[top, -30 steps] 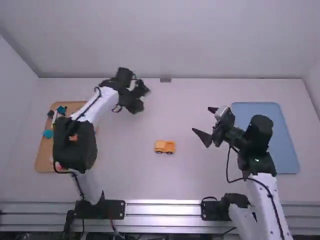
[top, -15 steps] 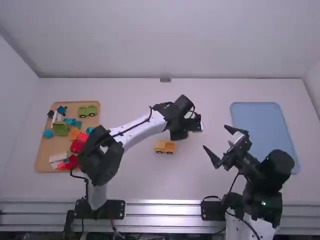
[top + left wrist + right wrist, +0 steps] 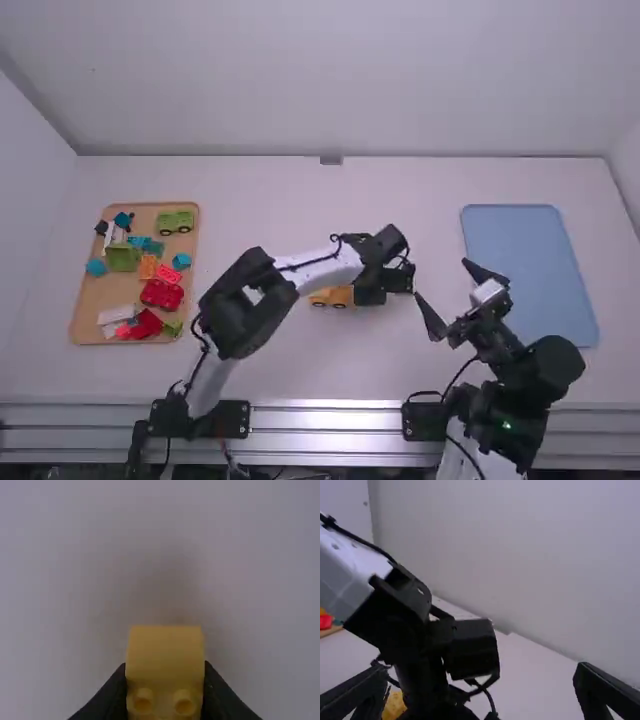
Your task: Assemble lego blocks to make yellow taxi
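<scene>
**Yellow block (image 3: 165, 655) held just right of the yellow vehicle (image 3: 340, 296)**

At the far left of the worktop (image 3: 250, 205), mixed blocks (image 3: 162, 294) are kept in the wooden tray (image 3: 86, 305). Farther right, the low vehicle is seen with its long axis running left to right, partly overlapped by the left arm (image 3: 335, 268).

Just past the vehicle's right end, the left end effector (image 3: 165, 665) is placed, its fingers closed on the yellow block. The vehicle therefore lies to its left, and a short leftward shift would be called for if the block is to be seated on top. The right end effector (image 3: 441, 279) is found beyond, spread wide with nothing held, its gap facing the left wrist; a handover or a steadying grip may be intended. The vehicle is nearer to the left end effector. At the far right, the blue tray (image 3: 530, 265) is set.

In the left wrist view, 2 studs are shown on the block, while in the high view the block cannot be made out beneath the wrist. How far above the worktop it is held cannot be told.
</scene>
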Controlling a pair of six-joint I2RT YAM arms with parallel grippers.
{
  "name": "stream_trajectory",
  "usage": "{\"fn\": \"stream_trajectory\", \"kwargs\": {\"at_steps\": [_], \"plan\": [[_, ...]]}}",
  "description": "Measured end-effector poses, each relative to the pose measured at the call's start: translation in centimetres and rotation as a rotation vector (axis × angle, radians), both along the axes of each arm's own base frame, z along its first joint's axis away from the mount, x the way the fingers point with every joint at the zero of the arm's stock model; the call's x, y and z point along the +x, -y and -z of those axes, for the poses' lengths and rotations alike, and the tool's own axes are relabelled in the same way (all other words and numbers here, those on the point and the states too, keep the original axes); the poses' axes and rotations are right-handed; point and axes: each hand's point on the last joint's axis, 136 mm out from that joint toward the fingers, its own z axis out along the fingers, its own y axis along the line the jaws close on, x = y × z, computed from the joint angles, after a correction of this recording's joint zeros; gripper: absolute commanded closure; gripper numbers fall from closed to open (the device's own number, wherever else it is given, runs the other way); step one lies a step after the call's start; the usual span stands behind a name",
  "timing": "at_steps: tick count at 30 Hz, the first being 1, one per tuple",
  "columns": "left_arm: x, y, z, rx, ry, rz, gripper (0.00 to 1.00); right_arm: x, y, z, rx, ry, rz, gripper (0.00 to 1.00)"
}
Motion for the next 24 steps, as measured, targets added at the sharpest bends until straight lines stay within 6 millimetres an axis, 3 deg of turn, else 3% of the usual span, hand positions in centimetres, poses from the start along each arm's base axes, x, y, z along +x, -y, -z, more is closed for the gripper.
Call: {"fn": "stream_trajectory", "kwargs": {"at_steps": [1,4,5,8,9,10,11,20,22,24], "plan": [[0.1,0.0,0.1,0.001,0.0,-0.001,0.91,0.0,0.0,-0.1,0.0,0.002,-0.003,0.01],[0.5,-0.2,0.4,0.005,0.01,-0.009,0.7,-0.2,-0.1,-0.1,0.01,-0.003,-0.011,0.01],[0.5,-0.1,0.4,0.004,0.012,-0.008,0.69,-0.2,0.0,-0.1,0.012,-0.005,-0.01,0.01],[0.6,-0.2,0.5,0.007,0.017,-0.01,0.48,-0.2,0.1,0.0,0.014,-0.007,-0.008,0.01],[0.5,-0.4,0.6,0.015,0.014,-0.015,0.36,-0.2,0.0,0.0,0.015,-0.007,-0.011,0.01],[0.5,-0.4,0.6,0.015,0.014,-0.015,0.36,-0.2,0.0,0.0,0.015,-0.007,-0.011,0.01],[0.3,-0.7,0.8,0.028,0.011,-0.008,0.01,-0.2,0.0,0.0,0.014,-0.007,-0.015,0.01],[0.7,-0.8,0.6,0.019,-0.001,-0.072,0.01,-0.2,-0.5,-1.2,-0.005,0.049,-0.034,0.01],[1.4,-1.1,-0.3,0.003,0.011,-0.097,0.01,0.1,-0.5,-1.7,-0.008,0.067,-0.043,0.01],[2.5,-1.8,-2.5,-0.026,0.035,-0.131,0.01,0.9,-0.4,-2.5,-0.008,0.087,-0.069,0.01]]}}
